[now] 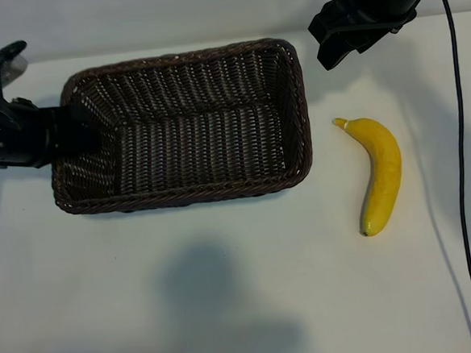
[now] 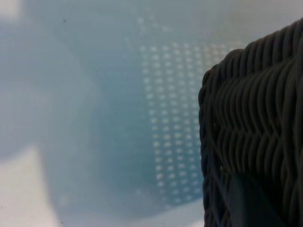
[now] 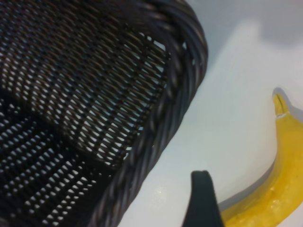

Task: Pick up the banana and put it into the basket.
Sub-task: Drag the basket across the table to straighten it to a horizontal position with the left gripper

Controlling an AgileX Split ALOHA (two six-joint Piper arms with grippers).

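Banana [image 1: 378, 174]: lies on the table, right of the wicker basket [image 1: 296, 99].
Left gripper [image 1: 83, 130]: at the basket's left end, seemingly clamping its rim.
Right gripper [image 1: 347, 39]: parted, empty.

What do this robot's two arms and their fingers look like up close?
Both are black and blocky. The left gripper ends a bulky black arm with a rounded, glossy housing. The right gripper is an angular black block, with a thin black cable trailing across the white table. One dark tapered finger shows.

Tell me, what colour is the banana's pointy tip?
Pale greenish on the banana, clearest in the exterior view.
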